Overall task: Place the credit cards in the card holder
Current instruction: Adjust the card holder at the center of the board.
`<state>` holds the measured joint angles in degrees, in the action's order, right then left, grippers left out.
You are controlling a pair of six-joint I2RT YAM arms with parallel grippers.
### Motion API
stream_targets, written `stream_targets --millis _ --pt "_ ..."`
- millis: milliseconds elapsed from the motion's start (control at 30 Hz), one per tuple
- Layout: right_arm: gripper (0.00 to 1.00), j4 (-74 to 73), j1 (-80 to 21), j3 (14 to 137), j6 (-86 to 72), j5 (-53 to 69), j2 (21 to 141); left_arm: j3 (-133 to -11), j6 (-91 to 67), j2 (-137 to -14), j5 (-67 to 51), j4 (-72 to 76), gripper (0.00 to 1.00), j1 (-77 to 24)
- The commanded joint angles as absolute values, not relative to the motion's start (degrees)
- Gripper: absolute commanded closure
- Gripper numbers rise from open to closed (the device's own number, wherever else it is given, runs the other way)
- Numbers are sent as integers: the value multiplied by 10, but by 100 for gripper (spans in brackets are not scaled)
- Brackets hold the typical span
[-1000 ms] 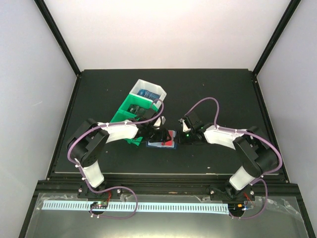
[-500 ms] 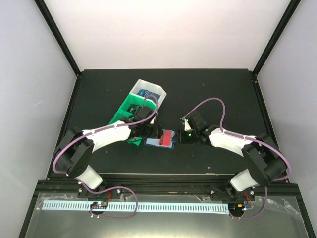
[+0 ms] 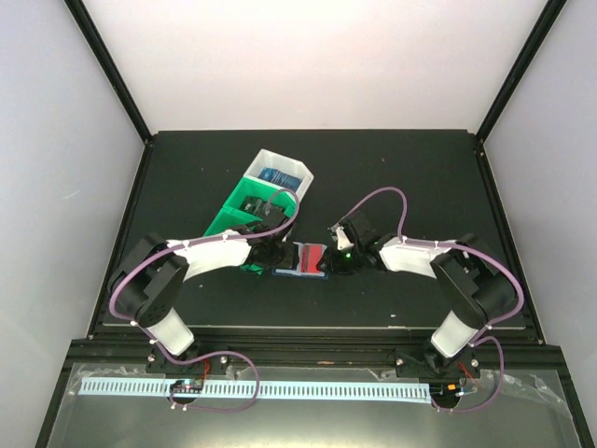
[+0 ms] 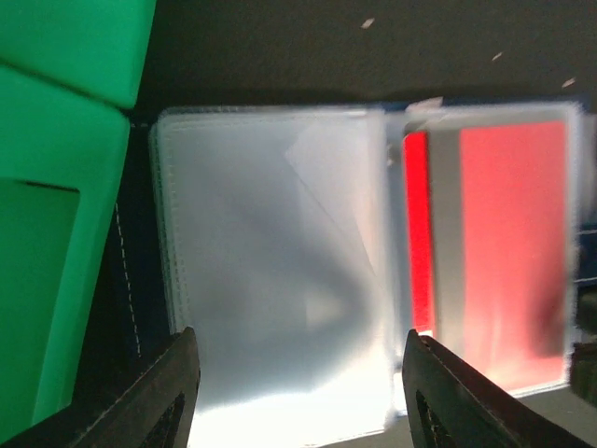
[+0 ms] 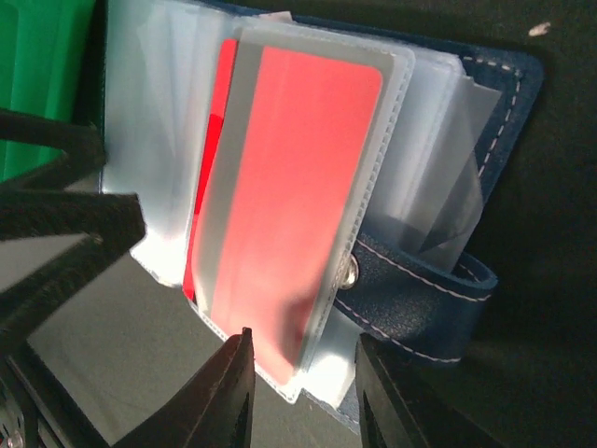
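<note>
Already one red plastic card [image 5: 289, 187] sits sleeved in the open dark-blue wallet [image 5: 504, 103] on the black counter [image 3: 392, 177], left pincer [image 4: 298, 383] and right pincer [image 5: 303, 392] spread over it; blue cards [image 3: 278, 175] await in the green-and-white bin [image 3: 233, 210].

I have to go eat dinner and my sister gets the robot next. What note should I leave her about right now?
Left claw: open, over an empty clear sleeve of the card holder, holding nothing.
Right claw: open, at the near edge of the sleeve with the red card; no grip visible.
The card holder lies open beside the green-and-white bin.
Done: one red card sits in a sleeve.
Left: blue cards seem to lie in the bin's white end; they need to go into the holder.
</note>
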<state>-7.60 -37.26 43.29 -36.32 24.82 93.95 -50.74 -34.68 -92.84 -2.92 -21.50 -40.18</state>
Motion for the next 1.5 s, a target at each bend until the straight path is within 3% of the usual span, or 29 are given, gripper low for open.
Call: stream_targets --millis 0,500,833,1033,1467 --pt "67 -64 -375 460 -356 236 961 -496 -343 -959 -32 -209 39 -402" --pt "66 -78 -375 518 -362 -18 997 -480 -343 -986 -34 -215 45 -401" --pt "63 -79 -375 538 -344 -25 980 -478 -328 -987 -50 -203 46 -401" --pt "59 -154 -376 559 -288 -27 981 -473 -300 -985 -74 -188 50 -406" --pt "58 -264 -380 662 -284 -83 1064 -471 -287 -986 -74 -179 55 -413"
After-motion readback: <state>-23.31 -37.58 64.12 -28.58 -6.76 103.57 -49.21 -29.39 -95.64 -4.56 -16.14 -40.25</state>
